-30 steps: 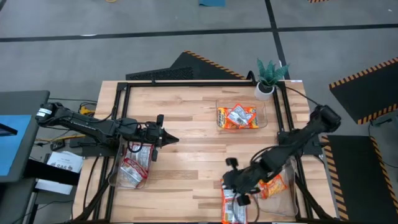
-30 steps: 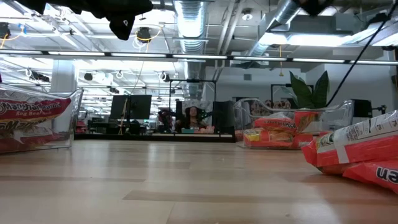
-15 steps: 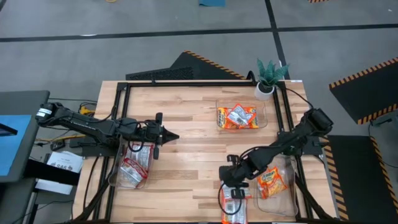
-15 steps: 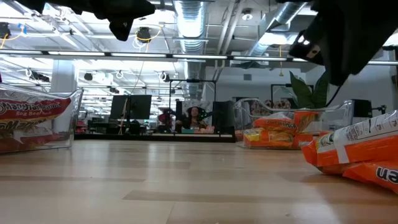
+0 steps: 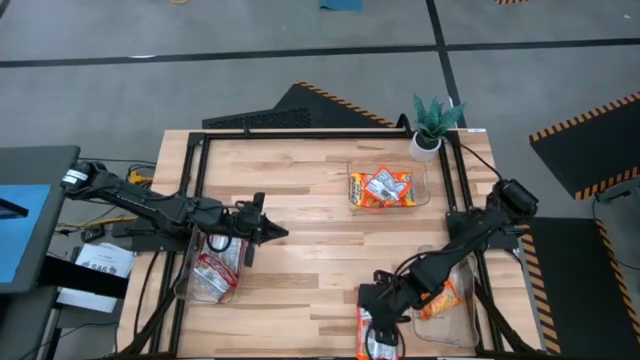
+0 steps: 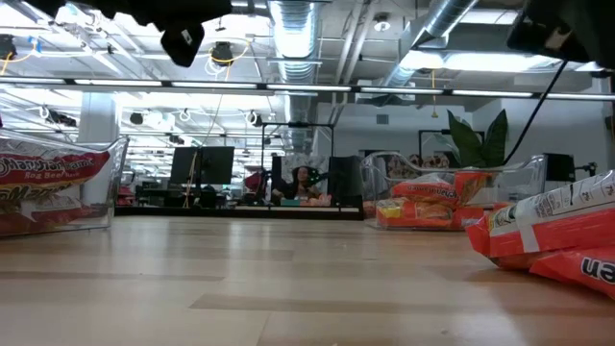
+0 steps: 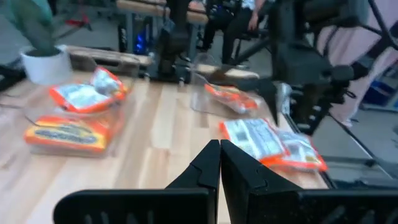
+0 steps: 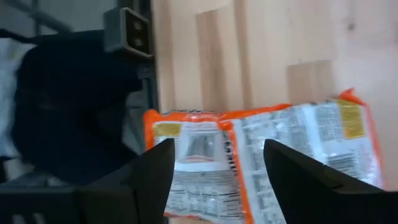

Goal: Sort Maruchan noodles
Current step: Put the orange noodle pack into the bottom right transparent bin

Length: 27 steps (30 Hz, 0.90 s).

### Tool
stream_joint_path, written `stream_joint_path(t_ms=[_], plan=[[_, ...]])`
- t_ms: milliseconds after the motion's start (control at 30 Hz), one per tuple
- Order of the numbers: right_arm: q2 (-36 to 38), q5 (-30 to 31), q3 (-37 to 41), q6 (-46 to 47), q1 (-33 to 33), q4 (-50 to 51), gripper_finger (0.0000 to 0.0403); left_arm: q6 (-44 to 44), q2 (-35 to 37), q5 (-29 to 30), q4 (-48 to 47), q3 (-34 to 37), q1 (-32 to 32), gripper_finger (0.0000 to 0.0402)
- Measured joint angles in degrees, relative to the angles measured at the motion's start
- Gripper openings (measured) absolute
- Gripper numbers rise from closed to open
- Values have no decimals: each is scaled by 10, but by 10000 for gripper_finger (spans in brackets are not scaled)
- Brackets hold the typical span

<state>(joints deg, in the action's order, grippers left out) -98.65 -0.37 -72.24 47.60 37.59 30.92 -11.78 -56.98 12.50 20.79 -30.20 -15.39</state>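
Noodle packets lie in several spots on the wooden surface (image 5: 300, 200). At the near edge on the right side, an orange-and-white packet (image 5: 375, 335) lies flat on bare wood, and the right gripper (image 5: 383, 302) hangs just over it with its jaws spread wide and nothing between them; the right wrist view shows the same packet (image 8: 261, 155) lying below, framed by the two dark fingers (image 8: 152, 168). Just to the right of it, an orange packet (image 5: 440, 297) lies inside a clear bin (image 5: 462, 325) at the surface's right edge. Farther back, near the small potted plant (image 5: 433, 125), another clear bin (image 5: 425, 170) holds orange-and-white packets (image 5: 382, 187). On the left side a third clear bin (image 5: 186, 285) holds white packets with red print (image 5: 215, 262).

The left gripper (image 5: 268, 231) hovers above the surface just right of that left bin, its jaws pressed together and holding nothing; the left wrist view shows the two fingers (image 7: 205, 168) meeting tip to tip, pointing across the wood toward the far packets (image 7: 270, 143).

In the low view, orange packets (image 6: 548, 235) are stacked at the right, and a person (image 6: 306, 183) sits at a desk in the room beyond.
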Motion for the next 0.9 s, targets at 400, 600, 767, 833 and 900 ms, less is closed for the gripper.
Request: stream_joint_path(t_ms=[400,600,767,833,900], plan=[[-13,83,-15,57,50,79,270,-16,-127,45,173,0,-82,0],[-127,85,-141,6,64,191,270,-28,-154,46,205,1,-90,0],[-240,76,-275,-22,63,355,270,-45,-154,48,197,1,-94,0],[-269,80,-316,-43,61,389,270,-45,-154,47,197,1,-97,0],[-291,92,-343,-59,60,412,270,-46,-154,47,192,1,-100,0]])
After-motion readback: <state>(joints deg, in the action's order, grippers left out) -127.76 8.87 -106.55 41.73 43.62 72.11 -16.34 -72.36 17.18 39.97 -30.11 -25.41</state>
